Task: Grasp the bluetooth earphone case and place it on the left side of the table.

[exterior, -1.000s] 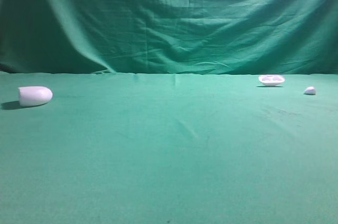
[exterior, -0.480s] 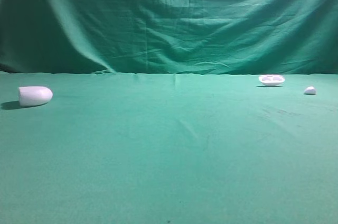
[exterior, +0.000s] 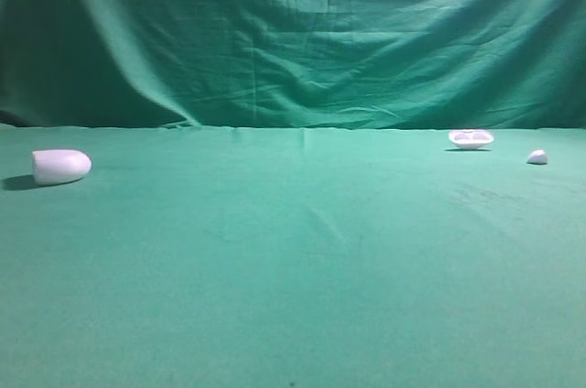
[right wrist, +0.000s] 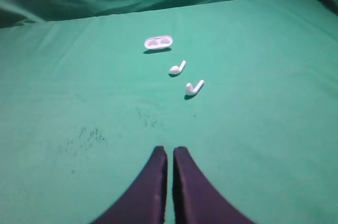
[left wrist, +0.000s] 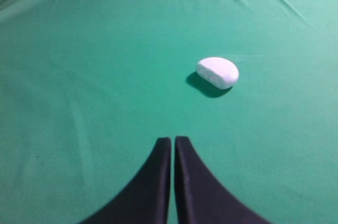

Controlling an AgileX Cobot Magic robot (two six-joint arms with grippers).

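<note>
The white bluetooth earphone case lies on its side at the far left of the green table. It also shows in the left wrist view, ahead and to the right of my left gripper, which is shut and empty, well apart from it. My right gripper is shut and empty above bare cloth. Neither gripper shows in the exterior view.
A shallow white tray with two hollows sits at the back right, also in the right wrist view. A small white lump lies right of it. Two loose white earbuds lie ahead of my right gripper.
</note>
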